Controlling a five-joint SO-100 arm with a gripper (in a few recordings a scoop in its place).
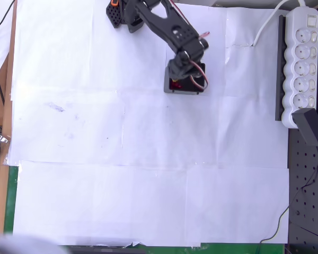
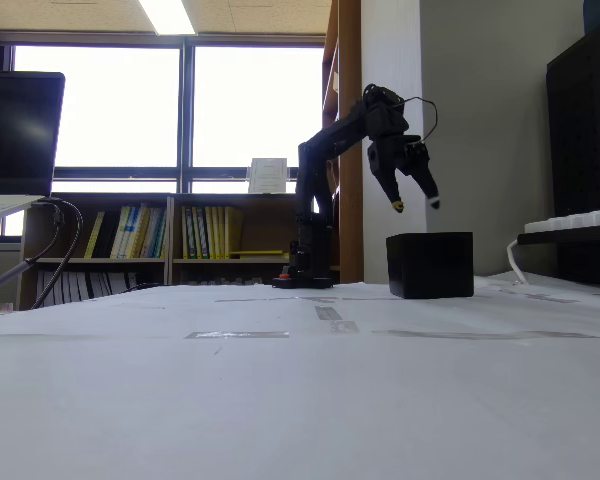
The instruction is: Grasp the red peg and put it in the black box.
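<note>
Red peg lies in black box beneath spread gripper.

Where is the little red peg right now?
In the overhead view the red peg lies inside the black box, near its left wall, right under the open gripper.

The overhead view looks straight down from high up on the paper-covered surface, the arm at the frame's top. The fixed view sits low, near surface level, facing windows, with the arm distant at centre. Both share the arm and black box.
</note>
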